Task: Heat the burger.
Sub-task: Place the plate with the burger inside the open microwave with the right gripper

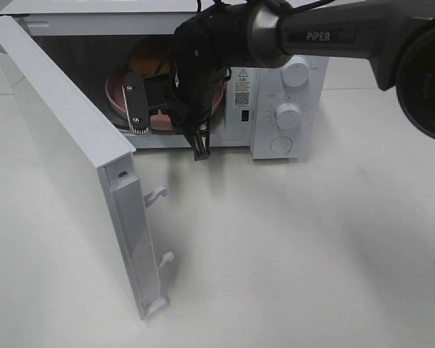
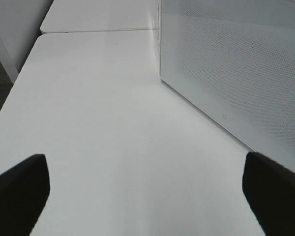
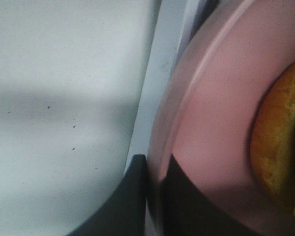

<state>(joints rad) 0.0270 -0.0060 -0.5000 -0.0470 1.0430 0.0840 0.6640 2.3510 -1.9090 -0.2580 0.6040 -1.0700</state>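
Observation:
The burger (image 1: 149,55), with a golden-brown bun, sits on a pink plate (image 1: 119,90) in the open microwave's cavity (image 1: 87,58). My right gripper (image 1: 158,116) reaches into the opening and is shut on the plate's near rim. The right wrist view shows its fingers (image 3: 130,196) clamped on either side of the pink plate's (image 3: 211,123) rim, with the bun's edge (image 3: 280,142) close by. My left gripper (image 2: 147,196) is open and empty above the white table, beside the microwave door (image 2: 236,64). It is out of the high view.
The microwave door (image 1: 65,145) stands wide open to the left, its latch hooks (image 1: 159,193) pointing out. The control panel with knobs (image 1: 288,114) is on the right. The right arm (image 1: 326,32) spans the top of the high view. White table (image 1: 290,246) lies in front.

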